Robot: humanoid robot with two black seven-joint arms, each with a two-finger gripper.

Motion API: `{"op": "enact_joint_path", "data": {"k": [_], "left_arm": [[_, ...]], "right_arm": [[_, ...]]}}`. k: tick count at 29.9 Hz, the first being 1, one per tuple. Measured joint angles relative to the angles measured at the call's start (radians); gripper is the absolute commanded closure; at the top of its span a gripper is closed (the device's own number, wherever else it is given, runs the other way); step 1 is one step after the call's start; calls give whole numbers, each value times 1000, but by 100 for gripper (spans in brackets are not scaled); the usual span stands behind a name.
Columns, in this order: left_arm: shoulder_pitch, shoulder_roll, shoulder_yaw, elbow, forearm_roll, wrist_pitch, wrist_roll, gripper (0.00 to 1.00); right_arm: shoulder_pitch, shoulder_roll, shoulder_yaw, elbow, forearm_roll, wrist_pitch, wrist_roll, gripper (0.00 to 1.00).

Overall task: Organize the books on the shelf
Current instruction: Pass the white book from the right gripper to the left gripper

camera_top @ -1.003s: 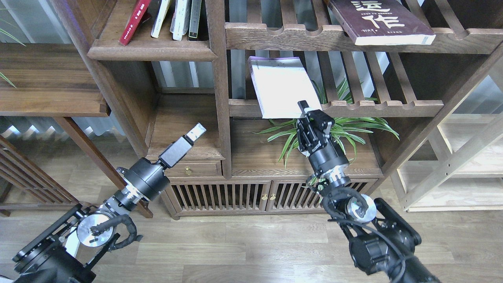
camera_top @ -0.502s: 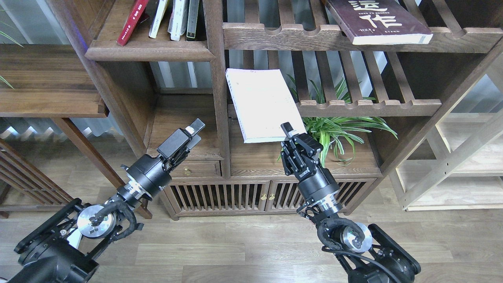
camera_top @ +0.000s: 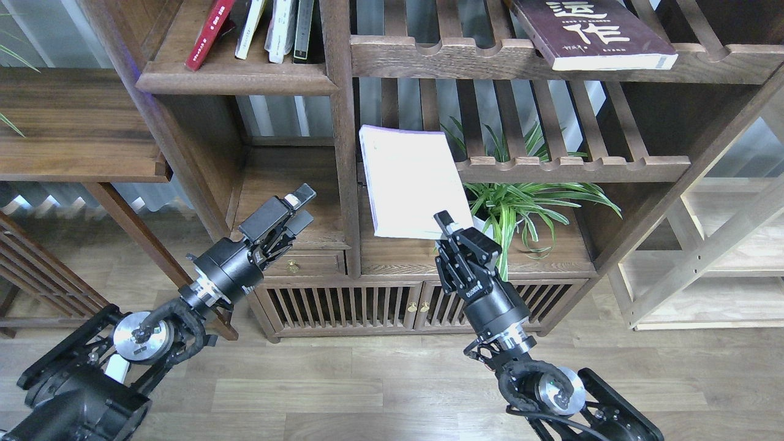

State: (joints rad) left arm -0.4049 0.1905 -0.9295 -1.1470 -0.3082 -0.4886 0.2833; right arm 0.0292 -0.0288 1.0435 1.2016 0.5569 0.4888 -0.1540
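My right gripper (camera_top: 450, 228) is shut on the near corner of the white/pale-lavender book (camera_top: 411, 180) and holds it in the air in front of the slatted rack (camera_top: 576, 164). The dark maroon book (camera_top: 593, 30) with white Chinese characters lies on the upper slatted rack at the top right. The red book (camera_top: 208, 32) leans among several upright books on the solid shelf (camera_top: 236, 78) at the top left. My left gripper (camera_top: 300, 205) is open and empty, in front of the lower left cubby.
A green spider plant (camera_top: 520, 202) stands on the cabinet top behind the held book. A vertical post (camera_top: 343, 141) divides the left cubbies from the racks. A drawer and slatted cabinet doors (camera_top: 367, 306) sit below. A light wooden frame (camera_top: 704, 245) stands at the right.
My right gripper pulled the white book off the lower slatted rack, down and to the left. My left gripper swung slightly and its fingers stayed open.
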Motion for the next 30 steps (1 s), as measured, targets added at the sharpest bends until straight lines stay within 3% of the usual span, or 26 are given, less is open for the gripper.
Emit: {"op": "enact_joint_path", "data": {"k": [7, 24, 30], "left_arm": [[-64, -4, 12, 65, -59, 0, 20, 4], [-85, -13, 18, 80, -168, 0, 198, 7], [-89, -5, 13, 80, -217, 0, 205, 9]], "right_arm": [[-9, -3, -50, 28, 0, 0, -1, 97], [7, 28, -146, 52, -8, 0, -22, 97], [7, 29, -157, 49, -11, 0, -42, 97]]}}
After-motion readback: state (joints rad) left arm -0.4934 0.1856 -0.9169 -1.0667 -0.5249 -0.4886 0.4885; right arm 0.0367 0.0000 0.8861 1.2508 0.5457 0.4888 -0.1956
